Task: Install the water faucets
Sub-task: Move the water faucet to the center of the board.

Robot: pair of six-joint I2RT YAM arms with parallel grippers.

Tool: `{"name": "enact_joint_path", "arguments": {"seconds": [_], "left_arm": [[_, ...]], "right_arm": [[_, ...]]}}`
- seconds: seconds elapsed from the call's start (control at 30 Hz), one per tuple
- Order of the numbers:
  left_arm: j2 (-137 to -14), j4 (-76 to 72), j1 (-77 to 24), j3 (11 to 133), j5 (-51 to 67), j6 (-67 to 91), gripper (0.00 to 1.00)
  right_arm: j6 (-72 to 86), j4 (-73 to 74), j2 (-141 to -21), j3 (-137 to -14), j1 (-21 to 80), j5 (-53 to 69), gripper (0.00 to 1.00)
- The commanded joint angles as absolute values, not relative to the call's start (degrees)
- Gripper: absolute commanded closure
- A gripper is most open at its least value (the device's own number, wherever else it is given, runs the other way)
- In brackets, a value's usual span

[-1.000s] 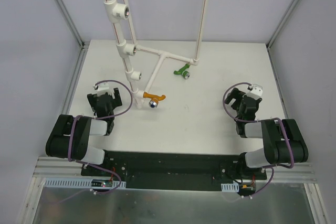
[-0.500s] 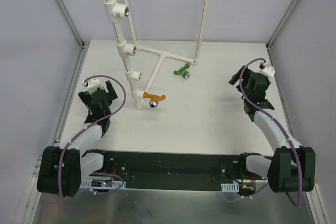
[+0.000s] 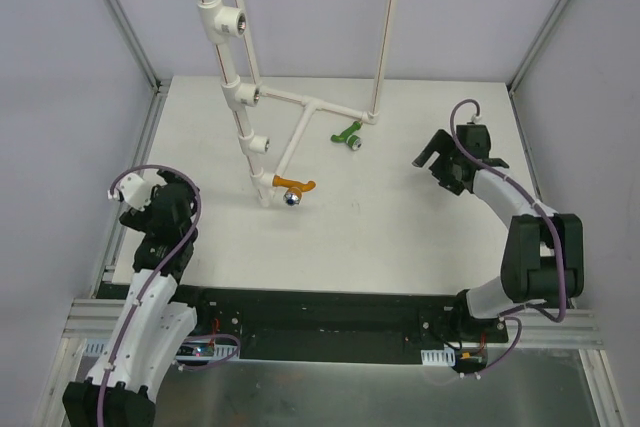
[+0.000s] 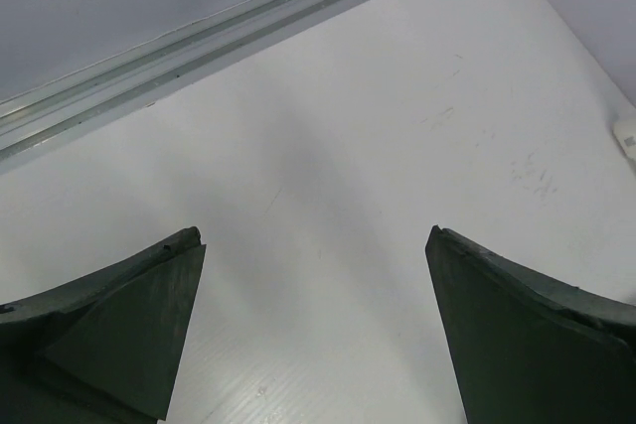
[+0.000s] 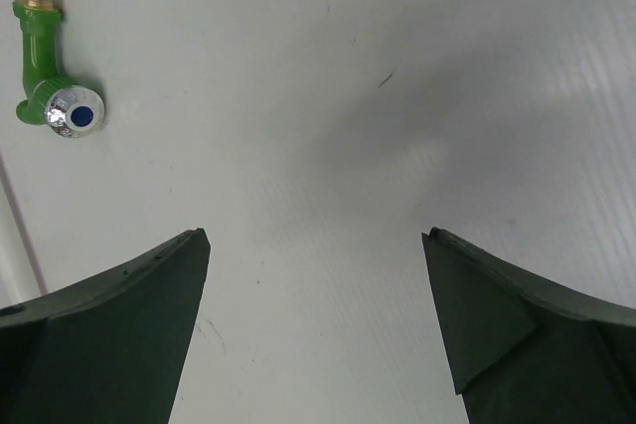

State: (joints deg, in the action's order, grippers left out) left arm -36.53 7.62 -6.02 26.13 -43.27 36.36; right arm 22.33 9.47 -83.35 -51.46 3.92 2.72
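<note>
Right two-finger gripper (image 5: 315, 237), jaws wide and empty, is the nearer arm to the small green plastic faucet (image 5: 45, 76), lying flat at its 10 o'clock, long axis roughly 12–6, silver end toward it; left gripper (image 4: 315, 233), also wide, sees no faucet.

Far faucet (image 5: 38, 62): green, brass thread, silver cap with blue centre
Near faucet (image 3: 293, 186): orange, silver end
Pipes (image 3: 229, 57): white
Table (image 3: 400, 222): white

Black-and-white arms (image 3: 140, 322), purple cables (image 3: 196, 209)
</note>
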Motion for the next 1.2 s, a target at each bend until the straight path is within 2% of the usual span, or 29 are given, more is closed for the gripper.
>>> {"name": "enact_joint_path", "arguments": {"seconds": [0.0,0.27,0.5,0.67,1.17], "left_arm": [[-33.13,15.63,-6.15,30.57,-40.62,35.43,0.01],[-34.9,26.46,-6.15,34.72,-43.68,46.84,0.0],[-36.73,26.19,-6.15,37.0,-39.12,42.72,0.0],[-38.67,26.81,-6.15,37.71,-35.16,42.62,0.0],[-37.79,26.72,-6.15,36.56,-32.26,42.72,0.0]], "right_arm": [[24.34,11.96,-88.49,-58.44,8.07,3.53,0.01],[29.0,10.28,-98.78,-69.24,16.52,1.32,0.01],[31.2,12.3,-108.7,-80.75,20.04,-2.02,0.01],[31.82,15.28,-116.27,-89.28,21.44,-3.6,0.05],[37.18,30.48,-133.06,-114.16,24.52,-8.61,0.1]]}}
